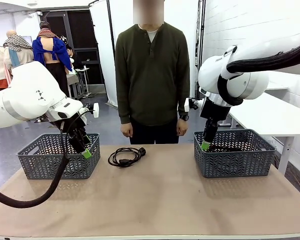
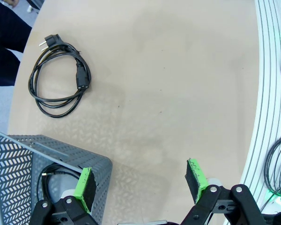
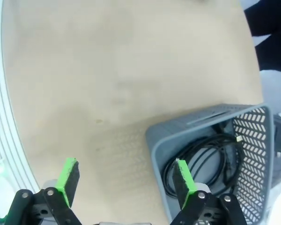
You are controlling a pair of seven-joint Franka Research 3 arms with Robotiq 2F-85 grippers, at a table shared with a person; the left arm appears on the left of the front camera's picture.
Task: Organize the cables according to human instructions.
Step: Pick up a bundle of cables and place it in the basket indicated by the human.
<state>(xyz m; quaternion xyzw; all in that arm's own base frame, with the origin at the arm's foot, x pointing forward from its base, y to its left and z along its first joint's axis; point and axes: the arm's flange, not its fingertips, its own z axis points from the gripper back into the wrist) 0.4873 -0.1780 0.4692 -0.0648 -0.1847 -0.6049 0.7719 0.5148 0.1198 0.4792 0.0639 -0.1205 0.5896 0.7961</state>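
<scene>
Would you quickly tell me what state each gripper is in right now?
Left black, green-padded gripper: open, holding nothing.
Right black, green-padded gripper: open, holding nothing.

Black cable (image 1: 125, 157), coiled, flat on table (image 1: 165, 200)

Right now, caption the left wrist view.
Left gripper, fingers open, at grey basket corner; coiled power cable on the table.

Robot lab or test space. White robot arms (image 1: 32, 95) flank a worktable (image 1: 160, 195). White screen (image 1: 102, 45) and painted brick wall (image 1: 235, 25) behind.
</scene>
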